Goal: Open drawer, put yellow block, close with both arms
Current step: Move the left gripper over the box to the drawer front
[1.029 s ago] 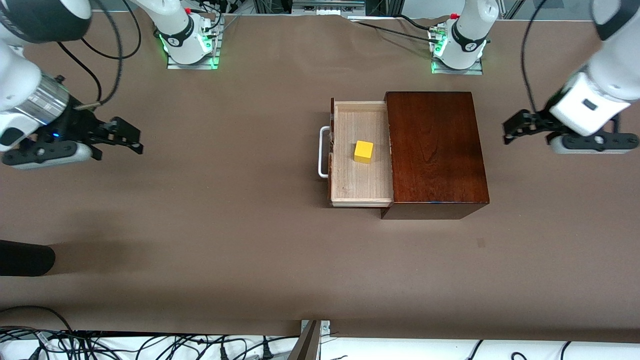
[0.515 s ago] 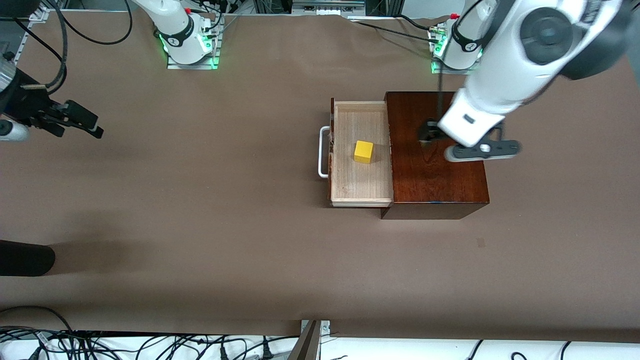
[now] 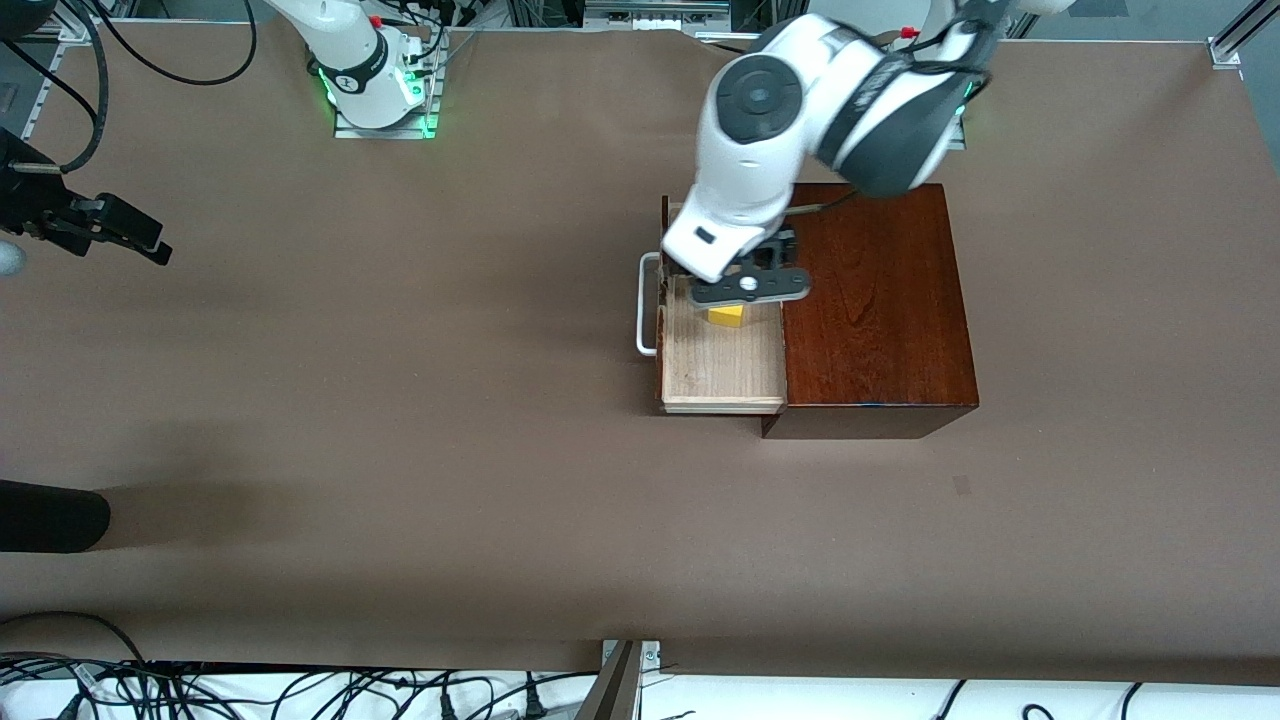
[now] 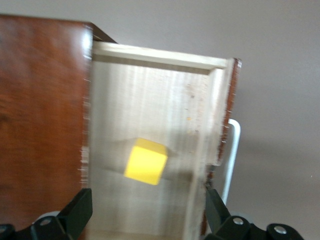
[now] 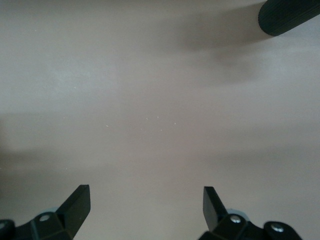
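Note:
The drawer (image 3: 722, 365) stands pulled out of the dark mahogany box (image 3: 880, 300), its white bar handle (image 3: 645, 310) toward the right arm's end of the table. The yellow block (image 3: 728, 317) lies in the pale tray, partly hidden by the left hand. My left gripper (image 3: 752, 272) hangs open over the tray. In the left wrist view the yellow block (image 4: 145, 161) lies on the tray floor (image 4: 150, 100), and the left gripper (image 4: 146, 207) holds nothing. My right gripper (image 3: 115, 230) waits open over bare table at the right arm's end. The right gripper (image 5: 145, 202) is empty.
A black rounded object (image 3: 50, 515) juts onto the brown table (image 3: 400, 400) at the right arm's end, and shows as a ribbed black object (image 5: 287, 15) in the right wrist view. Cables (image 3: 200, 690) lie along the edge nearest the front camera.
My left arm has swung from the left arm's end of the table, across the box, to over the open drawer. The right gripper has drawn back toward the table's end. Block and drawer stayed put.

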Robot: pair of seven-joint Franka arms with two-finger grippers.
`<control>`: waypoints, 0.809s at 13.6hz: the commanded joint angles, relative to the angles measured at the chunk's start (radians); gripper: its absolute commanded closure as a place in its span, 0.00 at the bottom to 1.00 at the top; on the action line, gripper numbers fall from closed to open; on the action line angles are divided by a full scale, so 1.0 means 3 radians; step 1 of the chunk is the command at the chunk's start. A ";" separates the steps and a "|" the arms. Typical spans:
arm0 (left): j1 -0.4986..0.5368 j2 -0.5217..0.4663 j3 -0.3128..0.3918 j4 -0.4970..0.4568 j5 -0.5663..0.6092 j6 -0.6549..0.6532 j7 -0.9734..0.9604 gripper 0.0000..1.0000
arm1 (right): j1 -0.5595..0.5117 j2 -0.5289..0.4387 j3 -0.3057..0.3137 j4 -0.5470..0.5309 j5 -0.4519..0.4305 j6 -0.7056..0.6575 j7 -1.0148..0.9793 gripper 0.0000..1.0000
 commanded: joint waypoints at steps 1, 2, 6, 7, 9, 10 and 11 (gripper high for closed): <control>-0.0201 0.0231 0.0040 0.0157 0.0088 0.0126 -0.0196 0.00 | -0.0022 -0.0017 0.0036 -0.0015 -0.0077 -0.0046 0.0036 0.00; -0.0232 0.0308 0.0040 0.0157 0.0088 0.0218 -0.0206 0.00 | -0.0022 -0.0017 0.0036 -0.0015 -0.0077 -0.0051 0.0036 0.00; -0.0360 0.0518 0.0030 0.0157 0.0083 0.0418 -0.0201 0.00 | -0.0017 0.0003 0.0036 -0.0015 -0.0077 -0.0056 0.0046 0.00; -0.0360 0.0539 0.0030 0.0157 0.0083 0.0443 -0.0191 0.00 | -0.0012 0.0009 0.0041 -0.0015 -0.0077 -0.0056 0.0056 0.00; -0.0361 0.0554 0.0030 0.0177 0.0073 0.0505 -0.0206 0.00 | -0.0012 0.0009 0.0036 -0.0015 -0.0077 -0.0051 0.0056 0.00; -0.0366 0.0559 0.0030 0.0228 0.0068 0.0505 -0.0216 0.00 | -0.0012 0.0009 0.0041 -0.0015 -0.0077 -0.0056 0.0056 0.00; -0.0366 0.0569 0.0030 0.0249 0.0068 0.0505 -0.0222 0.00 | -0.0012 0.0009 0.0041 -0.0015 -0.0077 -0.0056 0.0056 0.00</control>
